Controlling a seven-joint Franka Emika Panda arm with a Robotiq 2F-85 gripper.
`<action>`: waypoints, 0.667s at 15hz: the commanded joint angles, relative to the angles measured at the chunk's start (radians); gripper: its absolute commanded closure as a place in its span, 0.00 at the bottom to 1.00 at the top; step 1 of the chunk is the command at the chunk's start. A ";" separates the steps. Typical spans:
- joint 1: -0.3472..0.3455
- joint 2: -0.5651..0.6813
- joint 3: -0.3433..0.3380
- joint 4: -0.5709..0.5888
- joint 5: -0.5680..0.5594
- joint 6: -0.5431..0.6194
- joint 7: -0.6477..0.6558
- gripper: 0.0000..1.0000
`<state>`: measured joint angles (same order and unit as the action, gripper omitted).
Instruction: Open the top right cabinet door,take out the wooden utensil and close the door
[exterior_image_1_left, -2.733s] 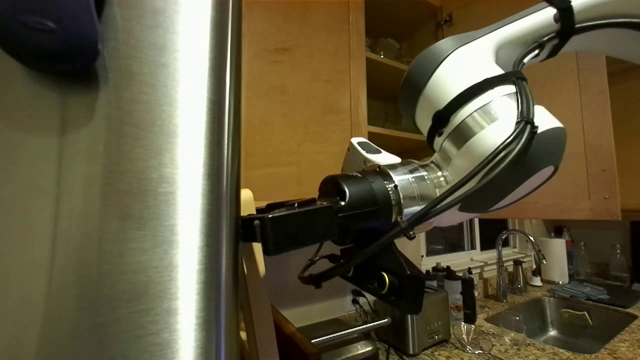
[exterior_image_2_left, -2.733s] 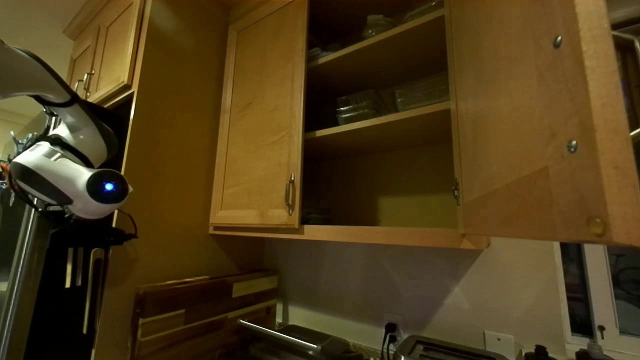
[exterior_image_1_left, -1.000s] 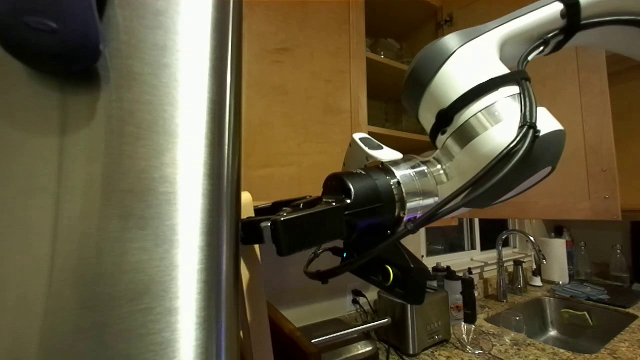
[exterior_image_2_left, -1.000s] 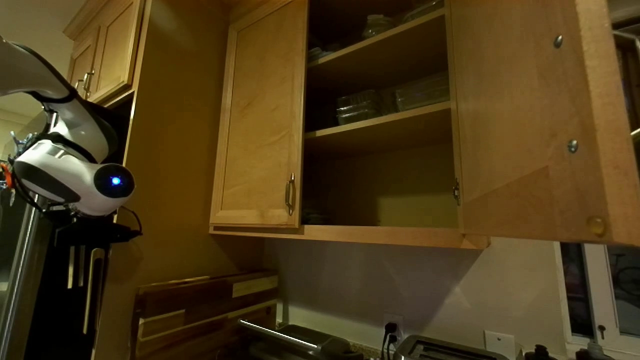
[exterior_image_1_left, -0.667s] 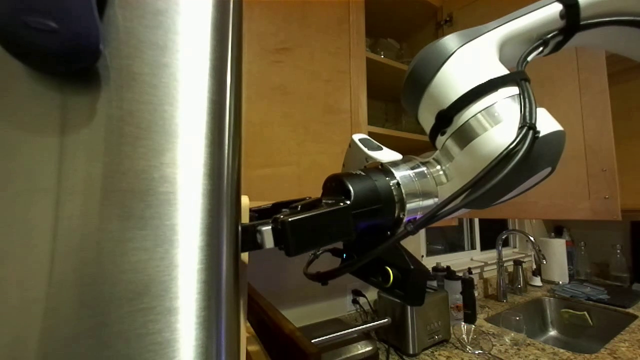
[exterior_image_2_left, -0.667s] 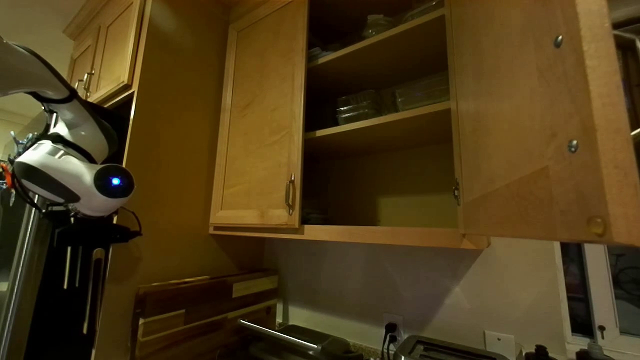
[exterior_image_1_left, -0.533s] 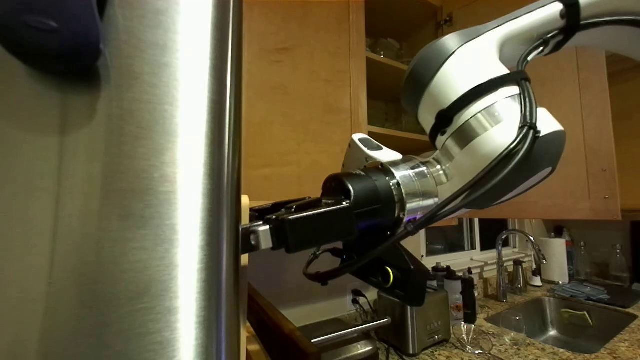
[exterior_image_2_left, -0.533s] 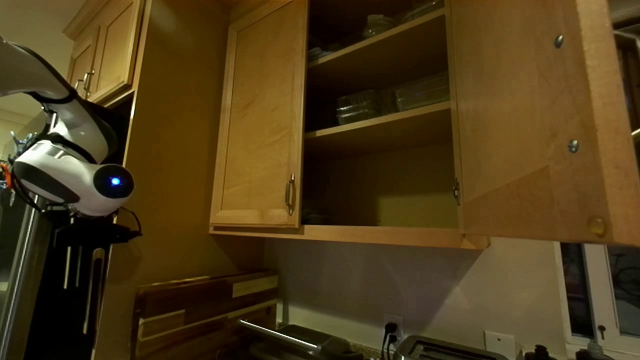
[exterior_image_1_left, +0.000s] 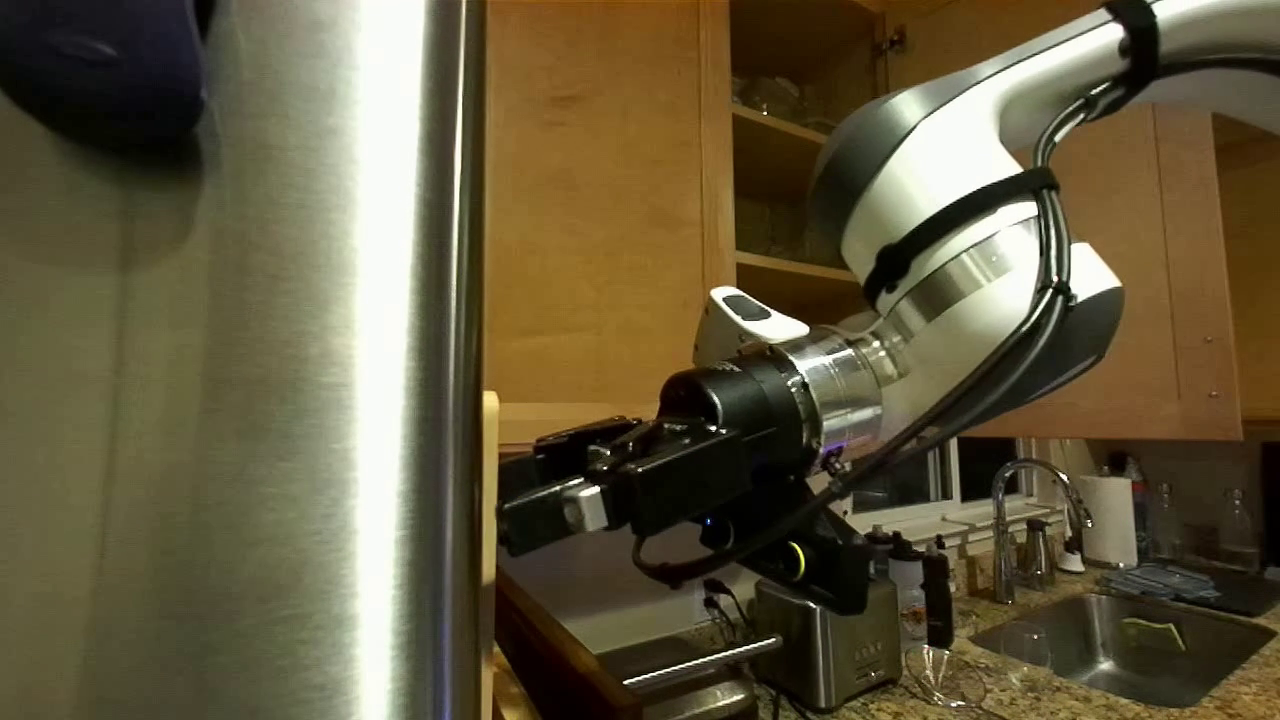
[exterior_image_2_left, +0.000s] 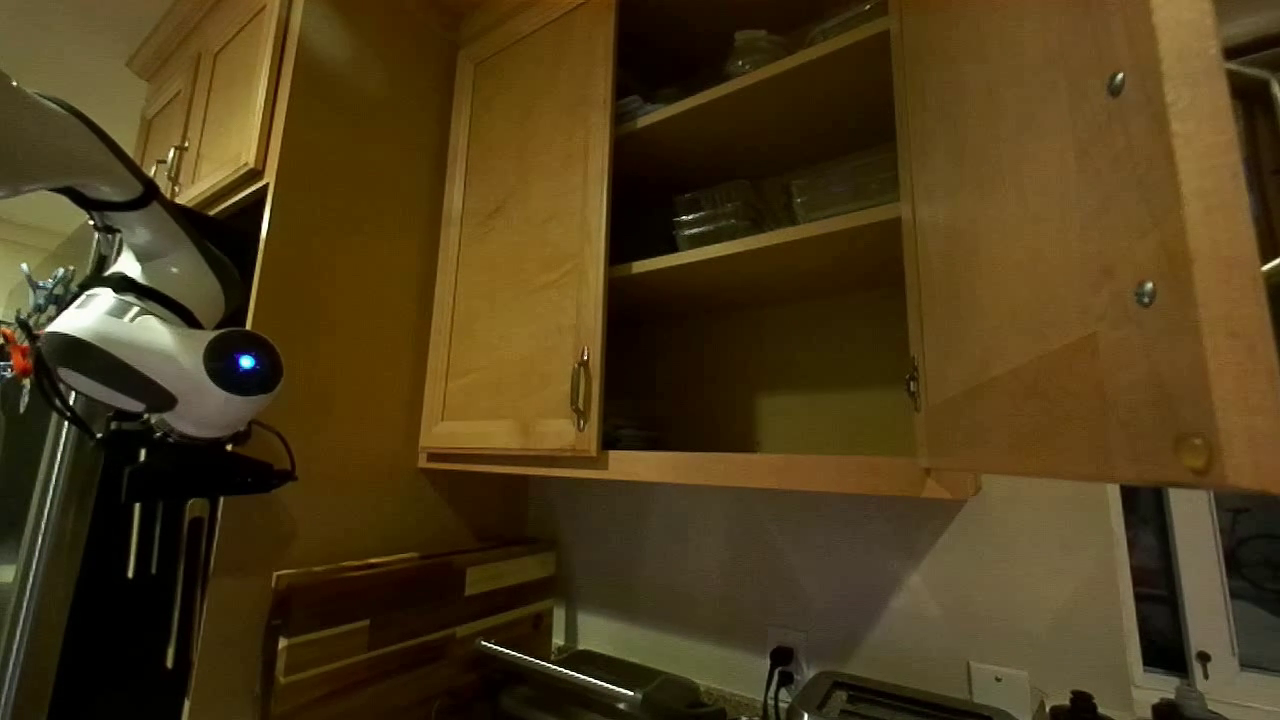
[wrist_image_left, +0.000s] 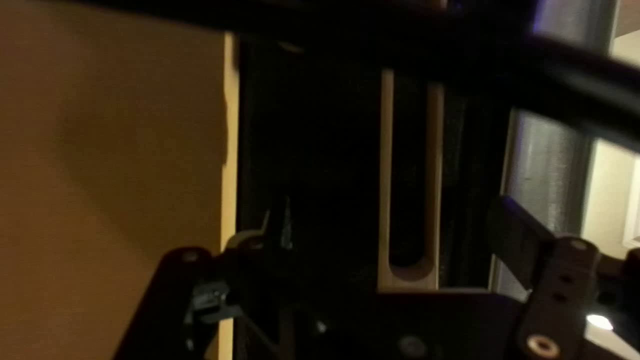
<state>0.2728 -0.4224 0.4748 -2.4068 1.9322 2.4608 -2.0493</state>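
Observation:
The top right cabinet door (exterior_image_2_left: 1060, 240) stands wide open at the right, its inner face showing; its edge side shows as the swung door (exterior_image_1_left: 1190, 330). My gripper (exterior_image_1_left: 515, 500) hangs low beside the fridge, its jaws spread. A pale wooden piece with a long slot (wrist_image_left: 386, 200) stands in the dark gap, between my gripper (wrist_image_left: 400, 235) fingers but apart from the right one; contact with the left is too dark to judge. Its edge (exterior_image_1_left: 490, 440) is upright behind the fridge. Whether it is the wooden utensil I cannot tell. No utensil shows on the cabinet shelves (exterior_image_2_left: 770, 240).
The steel fridge (exterior_image_1_left: 280, 400) is close on one side of the gap, the tall cabinet panel (exterior_image_2_left: 350, 380) on the other. Wooden boards (exterior_image_2_left: 410, 620) lean against that panel. The twin door (exterior_image_2_left: 525, 250) is closed. A toaster (exterior_image_1_left: 830, 640) stands on the counter.
My gripper has opened and let go of the pale wooden piece. That piece has gone from leaning to upright, nearer the fridge. The gripper has then backed off and dipped a little.

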 joint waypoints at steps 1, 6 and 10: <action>0.010 -0.089 -0.047 -0.083 -0.099 -0.046 0.114 0.00; -0.013 -0.144 -0.075 -0.146 -0.454 -0.069 0.410 0.00; -0.150 -0.200 -0.035 -0.166 -0.809 -0.184 0.578 0.00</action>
<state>0.2269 -0.5292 0.4121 -2.5310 1.3187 2.3792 -1.5874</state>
